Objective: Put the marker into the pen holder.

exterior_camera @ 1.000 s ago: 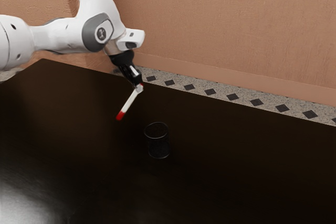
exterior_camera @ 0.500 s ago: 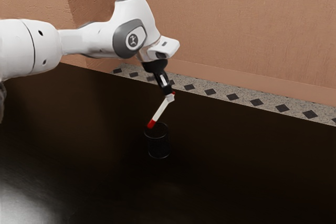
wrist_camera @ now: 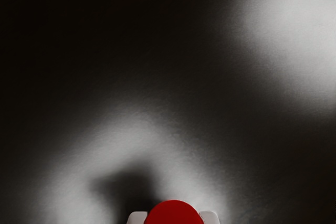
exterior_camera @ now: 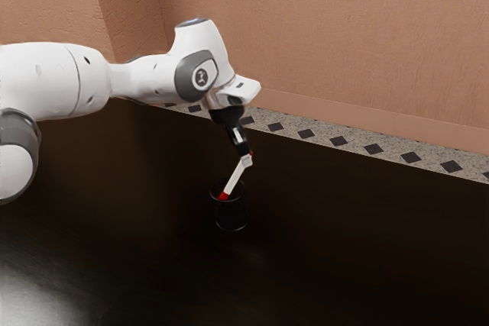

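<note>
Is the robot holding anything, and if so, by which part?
Yes: the hand holds the white marker near its upper red end, while its lower red end slants down at the pen holder's mouth.

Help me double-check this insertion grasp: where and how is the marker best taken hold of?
I'd grip the marker near its upper end, coming from above, with the fingers closing from either side of its slim barrel. It slants, its lower red end at the mouth of the pen holder, so a high hold should spare the rim. The gripper has it there.
</note>
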{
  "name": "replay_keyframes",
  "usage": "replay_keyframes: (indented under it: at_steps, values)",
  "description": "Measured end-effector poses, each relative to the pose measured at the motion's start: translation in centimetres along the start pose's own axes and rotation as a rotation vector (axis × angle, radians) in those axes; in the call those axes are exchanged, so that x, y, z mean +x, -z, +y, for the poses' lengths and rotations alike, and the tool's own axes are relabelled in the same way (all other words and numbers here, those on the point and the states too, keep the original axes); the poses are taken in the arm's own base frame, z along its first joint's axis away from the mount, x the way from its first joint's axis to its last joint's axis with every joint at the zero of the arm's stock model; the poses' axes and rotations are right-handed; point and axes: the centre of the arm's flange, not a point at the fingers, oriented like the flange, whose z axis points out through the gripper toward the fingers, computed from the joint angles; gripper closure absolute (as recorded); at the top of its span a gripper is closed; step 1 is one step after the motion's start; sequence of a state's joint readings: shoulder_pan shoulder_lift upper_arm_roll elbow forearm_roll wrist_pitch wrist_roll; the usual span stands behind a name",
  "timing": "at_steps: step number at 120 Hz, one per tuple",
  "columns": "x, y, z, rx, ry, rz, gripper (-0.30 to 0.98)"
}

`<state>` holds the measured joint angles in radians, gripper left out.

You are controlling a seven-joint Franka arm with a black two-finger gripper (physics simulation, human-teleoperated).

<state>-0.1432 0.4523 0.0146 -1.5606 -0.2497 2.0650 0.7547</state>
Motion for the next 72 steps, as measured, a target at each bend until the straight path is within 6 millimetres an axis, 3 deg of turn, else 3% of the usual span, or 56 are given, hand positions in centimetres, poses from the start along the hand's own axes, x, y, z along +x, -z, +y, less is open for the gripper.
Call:
replay_keyframes:
  at_steps: [12, 22, 29, 34, 40, 44, 61, 66, 72]
  values:
    - [-0.8, -1.8, -1.0, -0.050, 0.037, 0.008, 0.64]
    - [-1.5, -3.2, -1.6, -0.085, 0.063, 0.009, 0.47]
    - [-1.8, -3.4, -1.9, -0.096, 0.072, 0.013, 0.36]
    - [-1.8, -2.5, -1.7, -0.094, 0.068, 0.023, 0.29]
    - [-2.1, 0.6, -0.7, -0.082, 0.055, 0.040, 0.23]
    - [-2.6, 3.7, 0.4, -0.063, 0.035, 0.046, 0.20]
    - [-6.1, 19.4, 5.4, 0.087, -0.070, 0.028, 0.10]
    - [-7.2, 22.0, 6.4, 0.112, -0.081, 0.013, 0.08]
    - [-8.3, 23.5, 6.9, 0.123, -0.087, -0.012, 0.07]
